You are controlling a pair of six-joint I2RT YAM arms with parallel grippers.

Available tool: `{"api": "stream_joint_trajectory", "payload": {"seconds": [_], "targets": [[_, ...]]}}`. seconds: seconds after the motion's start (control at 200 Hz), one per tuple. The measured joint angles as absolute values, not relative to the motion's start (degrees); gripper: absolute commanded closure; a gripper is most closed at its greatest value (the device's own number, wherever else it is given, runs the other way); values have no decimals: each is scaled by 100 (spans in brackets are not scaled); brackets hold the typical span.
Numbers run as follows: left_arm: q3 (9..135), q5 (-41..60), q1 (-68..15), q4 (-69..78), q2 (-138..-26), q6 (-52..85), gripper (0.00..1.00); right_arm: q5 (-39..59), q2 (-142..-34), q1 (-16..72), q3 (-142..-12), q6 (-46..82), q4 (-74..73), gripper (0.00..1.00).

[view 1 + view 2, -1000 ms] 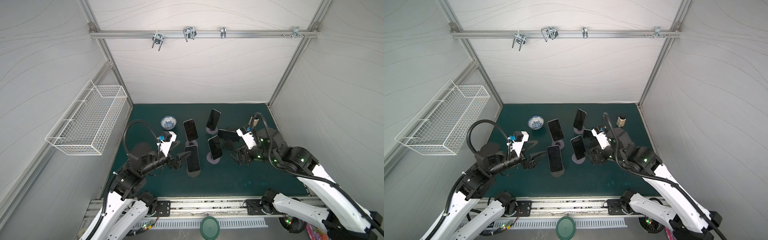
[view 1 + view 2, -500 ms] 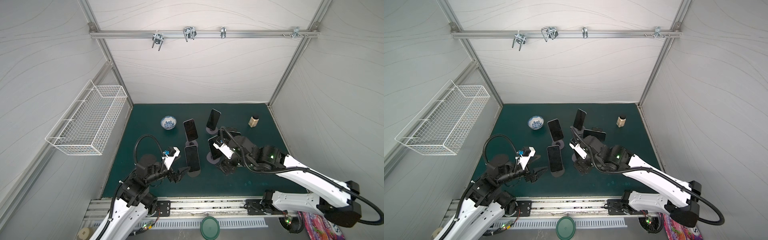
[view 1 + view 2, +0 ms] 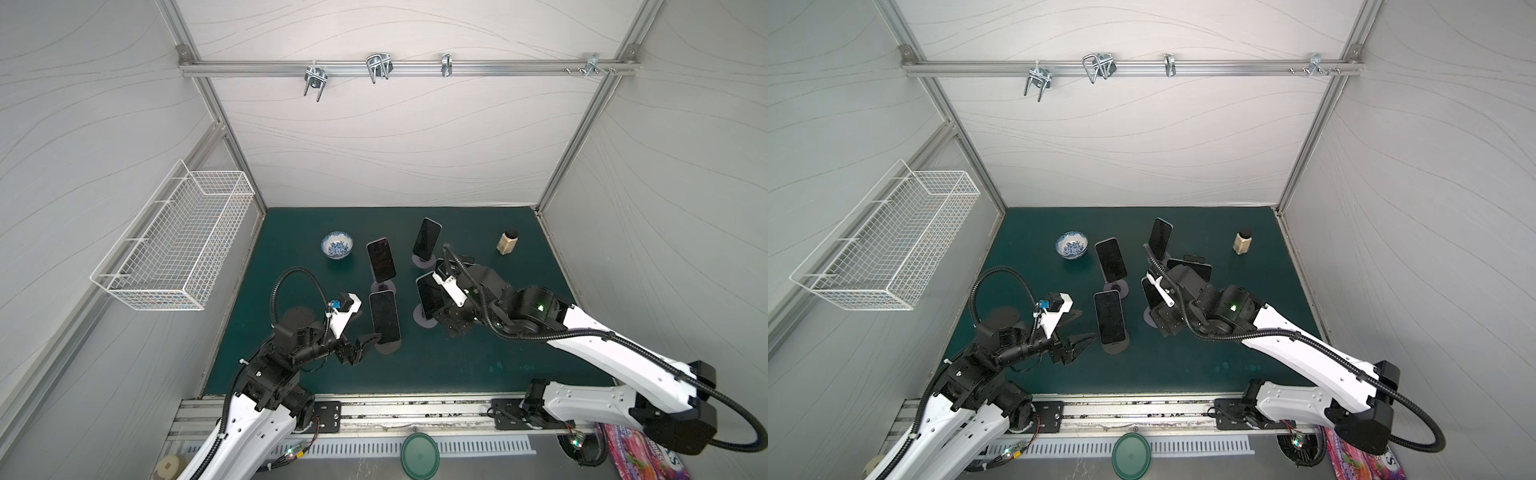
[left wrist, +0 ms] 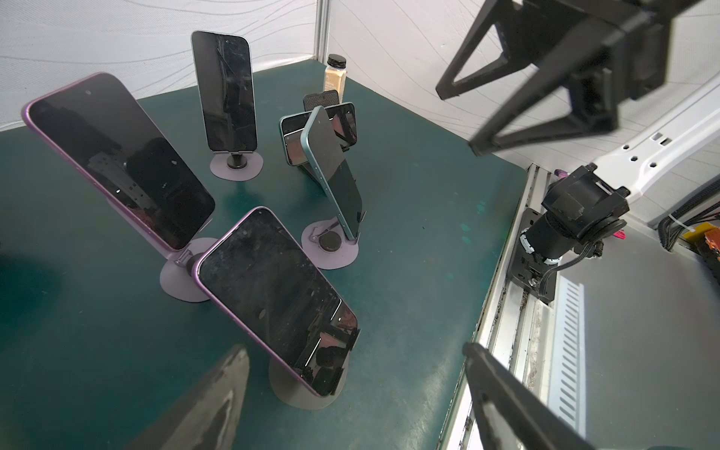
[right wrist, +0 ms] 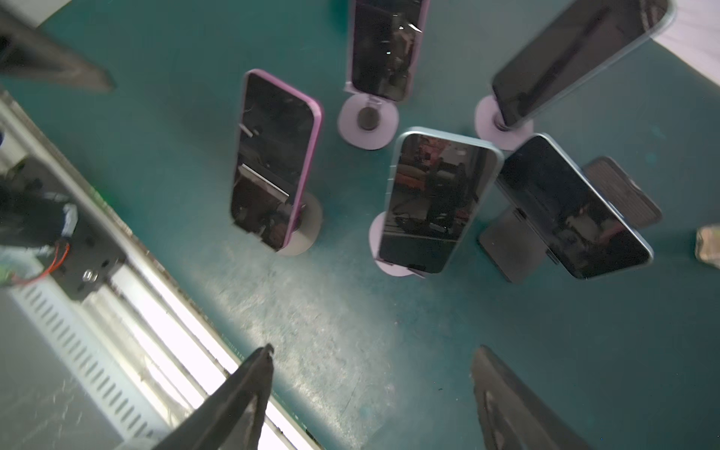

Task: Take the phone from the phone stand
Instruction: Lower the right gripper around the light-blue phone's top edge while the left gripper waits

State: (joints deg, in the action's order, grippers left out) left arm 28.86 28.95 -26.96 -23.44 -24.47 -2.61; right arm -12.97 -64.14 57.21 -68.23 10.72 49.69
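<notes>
Green matting (image 3: pixel 457 365) covers the enclosure floor, where five phones are propped on stands. With the patterned bowl (image 3: pixel 337 245) as reference, the purple phone (image 3: pixel 384 316) is seen well in front of it, toward the rail (image 3: pixel 415 409), leaning on its round stand (image 3: pixel 389 348). The left gripper (image 3: pixel 365 347) is held just beside this phone, jaws parted and empty. The right gripper (image 5: pixel 374 348), farther from the bowl near a blue phone (image 3: pixel 429 297), is likewise spread, nothing grasped.
</notes>
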Motion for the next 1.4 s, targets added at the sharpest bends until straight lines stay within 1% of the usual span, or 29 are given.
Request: {"api": "stream_joint_trajectory", "payload": {"seconds": [0.145, 0.26, 0.39, 0.46, 0.68, 0.815, 1.02, 1.4], "targets": [[2886, 2869, -2696, -2329, -2449, -261, 11, -1072, -6464, 5061, -6753, 1282, 4877, 20], [2886, 2808, -2696, -2314, -2453, -259, 11, -888, -6523, 4847, -6696, 1382, 4703, 20], [2886, 2720, -2696, -2261, -2480, -255, 10, -742, -6613, 4831, -6600, 1437, 4460, 19], [2886, 2644, -2696, -2241, -2515, -250, 9, -718, -6713, 4829, -6560, 1498, 4322, 17], [2884, 2403, -2707, -2241, -2528, -239, 8, -733, -6919, 4829, -6206, 1579, 3820, 15], [2882, 2324, -2722, -2241, -2534, -239, 8, -812, -7085, 4829, -6084, 1608, 3573, 14], [2880, 2248, -2749, -2241, -2561, -239, 8, -937, -7150, 4829, -5940, 1603, 3181, 9], [2880, 2156, -2790, -2244, -2604, -239, 8, -1288, -7271, 5050, -5682, 1511, 2685, 5]]}}
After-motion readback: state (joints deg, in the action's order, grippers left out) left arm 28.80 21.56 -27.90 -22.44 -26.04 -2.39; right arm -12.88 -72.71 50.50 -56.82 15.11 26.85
